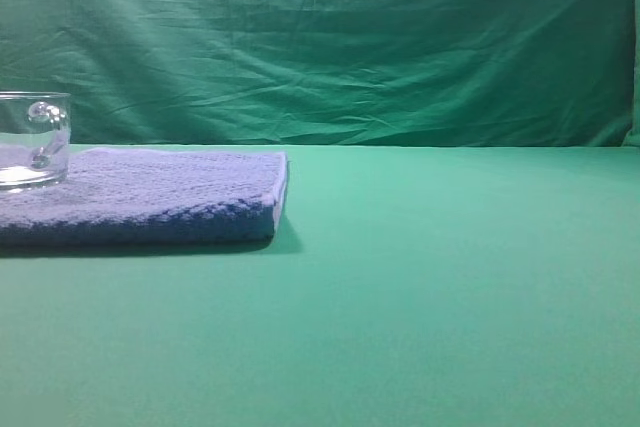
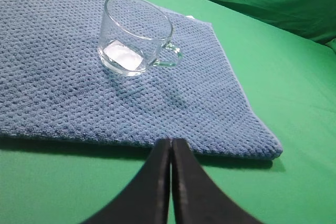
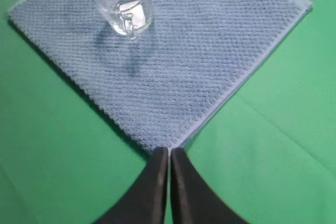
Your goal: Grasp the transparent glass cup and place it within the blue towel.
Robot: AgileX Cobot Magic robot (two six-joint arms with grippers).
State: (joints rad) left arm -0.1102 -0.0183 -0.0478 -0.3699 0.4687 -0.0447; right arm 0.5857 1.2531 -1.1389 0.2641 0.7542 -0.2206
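We see the cup (image 2: 137, 34) upright on the towel (image 2: 63, 82), handle at 3 o'clock in the left wrist view, both end effectors (image 2: 171, 148) (image 3: 169, 156) closed and empty; rigid, slick, breakable glass, we judge, best pinched across the rim.

Clear colourless glass cup (image 2: 137, 34) — blue-purple knobbly towel (image 2: 63, 72) with pale trim — green tablecloth (image 1: 450, 287), black claws.

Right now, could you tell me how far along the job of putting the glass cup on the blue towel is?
It looks finished. The glass cup stands upright on the blue towel, well inside its edges, and nothing is holding it. Nothing is in hand: the left gripper and the right gripper are both shut, empty and clear of the cup. No step seems left, beyond perhaps parking the arms.
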